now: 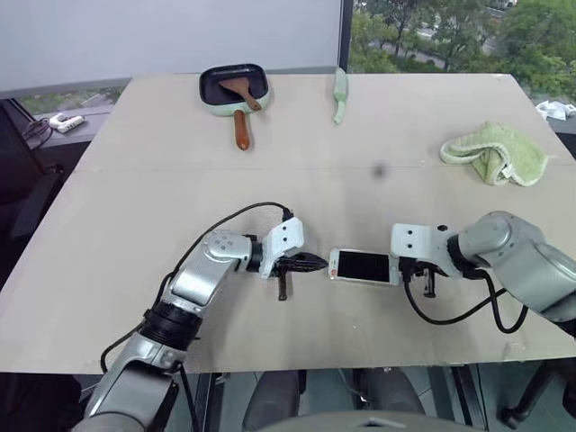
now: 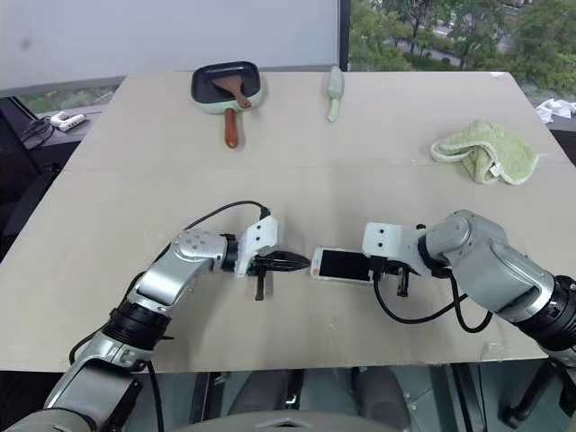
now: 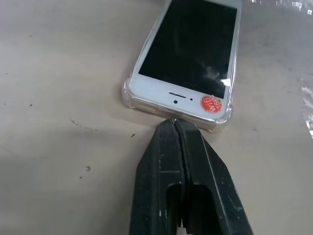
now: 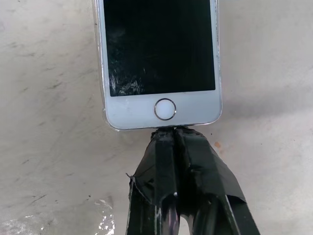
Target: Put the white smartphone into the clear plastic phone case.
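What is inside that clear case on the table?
The phone lies in the clear case, screen up, a red sticker near one end. The case's rim wraps its corners. The case's floor and the phone's back are covered, so unseen.

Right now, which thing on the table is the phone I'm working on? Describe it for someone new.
On the beige table, look at the near edge between the left gripper and right gripper. The white smartphone lies flat there, black screen up, an orange sticker at one end, inside the clear plastic phone case.

The white phone (image 3: 188, 54) lies flat, screen up, seated inside the clear case (image 3: 128, 95), near the table's (image 1: 135, 180) front edge.
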Robot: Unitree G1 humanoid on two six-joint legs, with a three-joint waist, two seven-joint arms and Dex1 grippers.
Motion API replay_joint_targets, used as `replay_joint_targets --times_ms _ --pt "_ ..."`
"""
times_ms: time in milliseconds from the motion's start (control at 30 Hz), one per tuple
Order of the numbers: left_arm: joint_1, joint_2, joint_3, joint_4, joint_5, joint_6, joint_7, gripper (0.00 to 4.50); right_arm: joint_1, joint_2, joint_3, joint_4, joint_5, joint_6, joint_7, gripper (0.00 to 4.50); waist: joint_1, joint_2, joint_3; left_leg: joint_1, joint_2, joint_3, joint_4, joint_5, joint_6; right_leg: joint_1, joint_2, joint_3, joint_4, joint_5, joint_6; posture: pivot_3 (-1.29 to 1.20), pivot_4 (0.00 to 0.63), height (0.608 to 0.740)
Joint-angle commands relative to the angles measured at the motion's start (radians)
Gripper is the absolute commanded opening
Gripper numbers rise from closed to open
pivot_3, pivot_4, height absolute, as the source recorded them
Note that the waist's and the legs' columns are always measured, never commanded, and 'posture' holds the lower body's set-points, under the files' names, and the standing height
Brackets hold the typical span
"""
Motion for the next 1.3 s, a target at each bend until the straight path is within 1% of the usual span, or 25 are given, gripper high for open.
replay_joint_targets --times_ms 33,233,300,367,433,533,633,700,767,833,900,933,967,1000,1067,1100,1133,1200,1300 --pt "-0.01 -0.05 -0.042 -0.024 0.0 0.0 0.004 0.0 -0.025 0.052 0.011 -0.027 0.001 -0.003 -0.022 0.06 0.001 0.0 0.0 0.0 0.0 0.0 0.0 0.0 0.0 0.0 0.0 0.0 0.0 0.0 0.0 0.0 0.15 0.74" --pt "0.006 -0.073 -0.05 -0.039 0.012 0.01 0.013 0.0 -0.04 0.129 0.029 -0.027 -0.006 0.017 -0.044 0.06 -0.003 -0.001 -0.001 0.006 0.0 0.0 0.001 0.0 0.0 0.006 0.0 0.0 0.0 0.0 0.0 0.0 0.15 0.74" --pt "0.01 -0.072 -0.046 -0.042 0.015 0.011 0.013 0.0 -0.035 0.116 0.018 -0.016 -0.017 0.01 -0.042 0.06 -0.004 -0.001 -0.001 0.012 0.0 0.0 0.001 0.0 0.0 0.012 0.0 0.0 -0.001 0.0 0.0 0.0 0.15 0.74" --pt "0.012 -0.066 -0.032 -0.043 0.014 0.013 0.016 0.0 -0.029 0.07 0.002 -0.005 -0.037 -0.008 -0.04 0.06 -0.004 -0.001 -0.001 0.015 0.001 0.0 0.001 0.0 0.0 0.015 0.0 0.0 -0.001 -0.001 0.0 0.0 0.15 0.74" --pt "0.007 -0.043 -0.005 -0.027 0.023 -0.004 0.021 0.0 -0.027 0.0 -0.061 -0.013 -0.03 -0.012 -0.023 0.06 0.0 0.0 0.0 0.015 0.0 0.0 0.001 0.0 0.0 0.015 0.0 0.001 -0.001 0.0 0.0 0.0 0.15 0.74" --pt "-0.011 -0.016 0.04 -0.009 0.017 -0.015 0.025 0.0 -0.023 -0.064 -0.153 -0.03 0.003 -0.007 -0.008 0.06 0.005 0.0 0.0 0.011 -0.001 -0.001 0.001 0.0 0.0 0.012 -0.002 0.0 -0.001 0.0 0.001 0.0 0.15 0.74" --pt "-0.027 0.003 0.072 -0.01 0.001 -0.026 0.019 0.0 0.004 -0.099 -0.231 -0.039 0.033 -0.011 -0.009 0.06 0.003 0.0 0.0 0.007 0.0 -0.001 0.001 0.0 0.0 0.008 -0.002 -0.001 -0.002 0.0 0.001 0.0 0.15 0.74" --pt "-0.041 0.009 0.098 -0.024 -0.02 -0.026 0.016 0.0 0.045 -0.109 -0.299 -0.047 0.061 -0.016 -0.017 0.06 0.002 0.0 0.0 0.0 0.0 -0.002 0.001 0.0 0.0 0.001 -0.002 -0.001 -0.001 0.0 0.001 0.0 0.15 0.74" --pt "-0.06 0.019 0.116 -0.035 -0.026 -0.031 0.014 0.0 0.101 -0.132 -0.374 -0.069 0.086 -0.031 -0.017 0.06 0.005 0.0 0.0 -0.002 0.0 -0.001 -0.001 0.0 0.0 -0.001 -0.002 -0.001 -0.001 0.0 0.001 0.0 0.15 0.74" --pt "-0.078 0.015 0.139 -0.063 -0.059 -0.024 0.01 0.0 0.163 -0.036 -0.521 -0.102 0.161 -0.028 -0.053 0.06 0.005 0.0 0.0 -0.003 0.0 -0.001 -0.001 0.0 0.0 -0.002 -0.002 -0.001 -0.001 0.0 0.001 0.0 0.15 0.74" --pt "-0.086 -0.007 0.157 -0.092 -0.108 -0.01 0.008 0.0 0.221 0.053 -0.615 -0.122 0.217 -0.07 -0.084 0.06 0.001 -0.001 0.0 -0.003 0.0 0.0 -0.002 0.0 0.0 -0.002 -0.002 0.001 -0.001 0.0 0.001 0.0 0.15 0.74" --pt "-0.084 -0.032 0.159 -0.106 -0.135 0.004 0.014 0.0 0.261 0.142 -0.667 -0.124 0.265 -0.094 -0.11 0.06 0.002 -0.001 0.0 -0.003 0.0 0.001 -0.002 0.0 0.0 -0.003 -0.002 0.001 -0.001 0.0 0.001 0.0 0.15 0.74" --pt "-0.083 -0.049 0.159 -0.114 -0.153 0.014 0.019 0.0 0.289 0.204 -0.704 -0.124 0.3 -0.108 -0.129 0.06 0.002 -0.003 -0.001 -0.003 0.0 0.001 -0.002 0.0 0.0 -0.002 -0.002 0.001 -0.001 0.0 0.001 0.0 0.15 0.74" --pt "-0.074 -0.064 0.14 -0.121 -0.152 0.008 0.017 0.0 0.337 0.275 -0.732 -0.115 0.334 -0.168 -0.138 0.06 0.002 -0.003 -0.001 -0.002 0.0 0.0 -0.002 0.0 0.0 -0.001 -0.001 0.0 -0.001 0.0 0.001 0.0 0.15 0.74" --pt "-0.053 -0.098 0.101 -0.124 -0.139 -0.002 0.028 0.0 0.423 0.377 -0.749 -0.076 0.342 -0.297 -0.166 0.06 0.004 -0.003 -0.001 -0.001 0.0 0.0 -0.002 0.0 0.0 0.0 -0.001 0.0 0.0 0.0 0.001 0.0 0.15 0.74" --pt "-0.041 -0.115 0.082 -0.116 -0.127 -0.013 0.038 0.0 0.453 0.449 -0.769 -0.048 0.364 -0.338 -0.195 0.06 0.004 -0.003 -0.001 -0.001 0.0 0.0 -0.002 0.0 0.0 0.0 -0.001 0.0 0.0 0.0 0.001 0.0 0.15 0.74" --pt "-0.029 -0.135 0.071 -0.102 -0.121 -0.022 0.052 0.0 0.475 0.497 -0.781 -0.018 0.374 -0.375 -0.218 0.06 0.002 -0.003 -0.001 0.0 0.0 0.0 -0.002 0.0 0.0 0.0 -0.001 0.001 0.0 0.0 0.001 0.0 0.15 0.74" --pt "-0.005 -0.166 0.06 -0.07 -0.111 -0.036 0.075 0.0 0.513 0.55 -0.784 0.035 0.385 -0.459 -0.217 0.06 -0.001 -0.003 -0.001 0.001 -0.001 0.002 -0.002 0.0 0.0 0.0 -0.001 0.002 0.001 0.0 0.001 0.0 0.15 0.74" --pt "0.032 -0.171 0.025 -0.036 -0.072 -0.077 0.083 0.0 0.557 0.592 -0.772 0.095 0.404 -0.549 -0.204 0.06 -0.005 -0.002 -0.001 0.002 -0.001 0.002 -0.002 0.0 0.0 0.0 -0.001 0.003 0.001 0.001 0.002 0.0 0.15 0.74"
